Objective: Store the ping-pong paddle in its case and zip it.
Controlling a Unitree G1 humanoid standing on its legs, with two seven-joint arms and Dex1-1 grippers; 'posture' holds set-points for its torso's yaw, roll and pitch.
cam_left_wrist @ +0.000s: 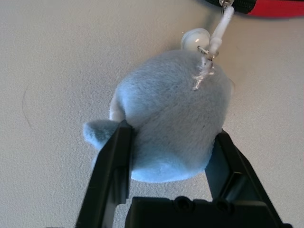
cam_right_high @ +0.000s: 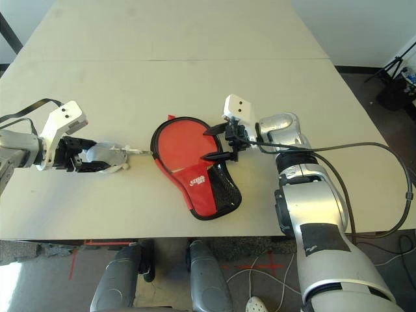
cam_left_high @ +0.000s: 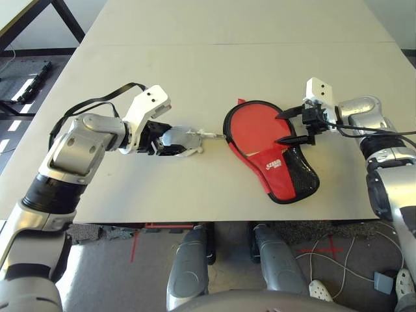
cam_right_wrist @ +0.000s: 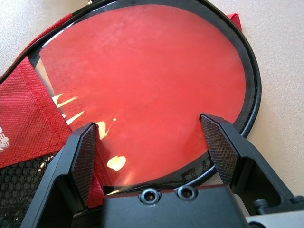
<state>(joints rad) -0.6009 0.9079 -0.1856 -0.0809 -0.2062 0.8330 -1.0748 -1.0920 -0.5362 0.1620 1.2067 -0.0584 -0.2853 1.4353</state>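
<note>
I see the ping-pong paddle point(cam_right_wrist: 142, 90) lying inside the unzipped case point(cam_left_high: 286, 179) on the tabletop point(cam_left_high: 195, 65), right tool point(cam_left_high: 294, 126) spread open above it, left tool point(cam_left_wrist: 171, 161) clamping the blue plush charm.

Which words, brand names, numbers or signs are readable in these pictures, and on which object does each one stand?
White logo on the red flap of the case: too small and blurred to read; in the right wrist view only a sliver of white print shows at the picture's edge.
The ping-pong paddle, the blue plush charm and the table: no text visible.
</note>
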